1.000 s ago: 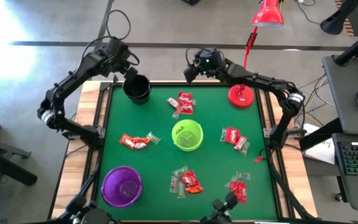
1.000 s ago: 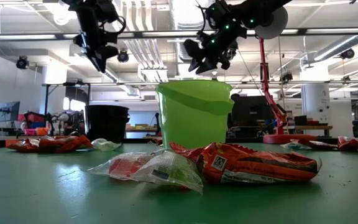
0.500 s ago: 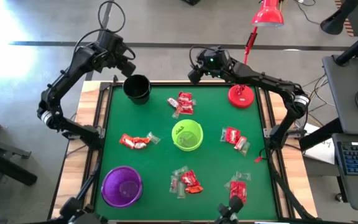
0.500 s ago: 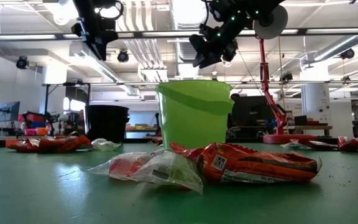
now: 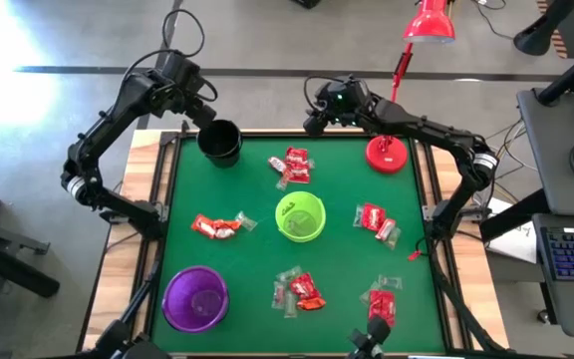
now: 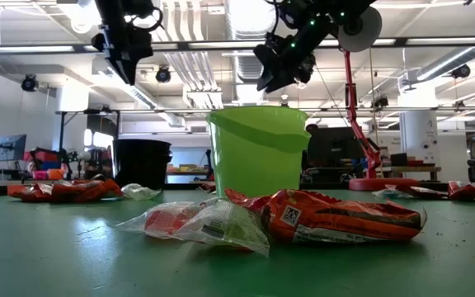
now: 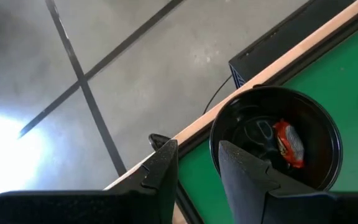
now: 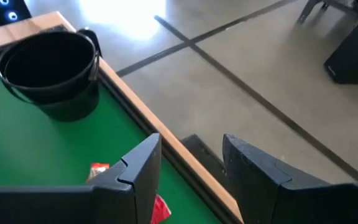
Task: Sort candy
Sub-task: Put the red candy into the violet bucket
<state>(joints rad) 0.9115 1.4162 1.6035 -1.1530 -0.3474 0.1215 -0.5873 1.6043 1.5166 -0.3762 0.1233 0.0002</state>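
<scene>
Robotics lab, exposed ceiling ducts (image 6: pixel 190 37), workbenches (image 6: pixel 48 169)

We see an evenly lit scene from above, bright enough that the green table (image 5: pixel 237 289) shows only soft, short shadows beside the cups. A strong white glare washes out the floor (image 5: pixel 28 60) at the upper left of the high view, and the same glare appears at the left edge of the left wrist view and the top centre of the right wrist view. In the low view, ceiling lights (image 6: pixel 81 21) shine at the upper left; the nearest candy (image 6: pixel 287 216) looks sharp, the room behind slightly soft.
</scene>
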